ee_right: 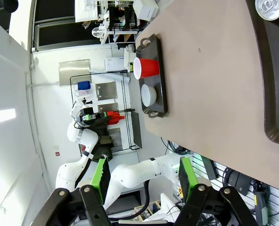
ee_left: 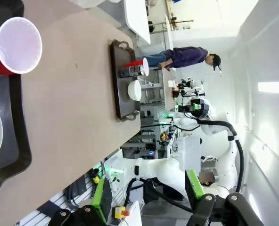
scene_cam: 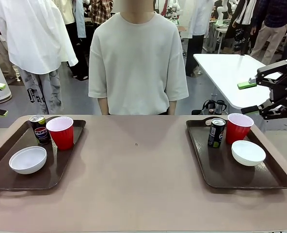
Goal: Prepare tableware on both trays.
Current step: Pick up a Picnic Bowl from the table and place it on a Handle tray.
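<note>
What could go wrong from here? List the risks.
1. On the right tray, the Pepsi can stands close beside the red cup; a reach for either might tip the other.
2. The right gripper hangs open near that tray's far corner; a low sweep inward could clip the cup.

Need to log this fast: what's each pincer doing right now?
Left pincer: open, holding nothing.
Right pincer: open, holding nothing.
</note>
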{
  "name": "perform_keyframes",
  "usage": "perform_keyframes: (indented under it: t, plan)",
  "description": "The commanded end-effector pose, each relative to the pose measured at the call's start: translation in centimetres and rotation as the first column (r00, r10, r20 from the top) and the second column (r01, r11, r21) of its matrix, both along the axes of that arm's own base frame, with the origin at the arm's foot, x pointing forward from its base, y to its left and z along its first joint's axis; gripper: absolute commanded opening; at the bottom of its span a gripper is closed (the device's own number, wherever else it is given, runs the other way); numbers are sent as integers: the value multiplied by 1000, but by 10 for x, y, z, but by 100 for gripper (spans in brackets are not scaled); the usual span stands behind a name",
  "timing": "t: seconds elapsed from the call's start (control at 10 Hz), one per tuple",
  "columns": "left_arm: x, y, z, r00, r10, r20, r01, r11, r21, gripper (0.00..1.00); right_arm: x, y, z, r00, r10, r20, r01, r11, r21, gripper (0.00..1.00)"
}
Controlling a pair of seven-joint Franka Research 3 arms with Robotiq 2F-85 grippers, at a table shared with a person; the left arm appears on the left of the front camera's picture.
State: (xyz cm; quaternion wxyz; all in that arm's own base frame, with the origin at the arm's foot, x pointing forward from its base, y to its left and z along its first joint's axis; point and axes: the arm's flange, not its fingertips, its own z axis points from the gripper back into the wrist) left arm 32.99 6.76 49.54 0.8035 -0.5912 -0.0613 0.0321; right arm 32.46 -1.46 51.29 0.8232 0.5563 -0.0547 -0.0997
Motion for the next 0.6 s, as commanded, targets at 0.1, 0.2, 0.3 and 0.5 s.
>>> perform_keyframes:
  t: [0.1, 0.2, 0.3, 0.5]
  plan:
    - [2, -1, 1, 1000, 22, 11, -22, 1000, -17, 83, 1, -1, -2, 1000, 18, 12, -17, 1000, -5, 76]
    - [2, -1, 1, 1000, 22, 11, -22, 1000, -17, 83, 1, -1, -2, 1000, 18, 12, -17, 1000, -5, 76]
    - [2, -1, 1, 1000, 22, 11, -22, 1000, -17, 83, 1, -1, -2, 1000, 18, 12, -17, 1000, -5, 76]
    - [2, -1, 1, 1000, 22, 11, -22, 1000, -17, 83, 1, -1, -2, 1000, 18, 12, -17, 1000, -5, 76]
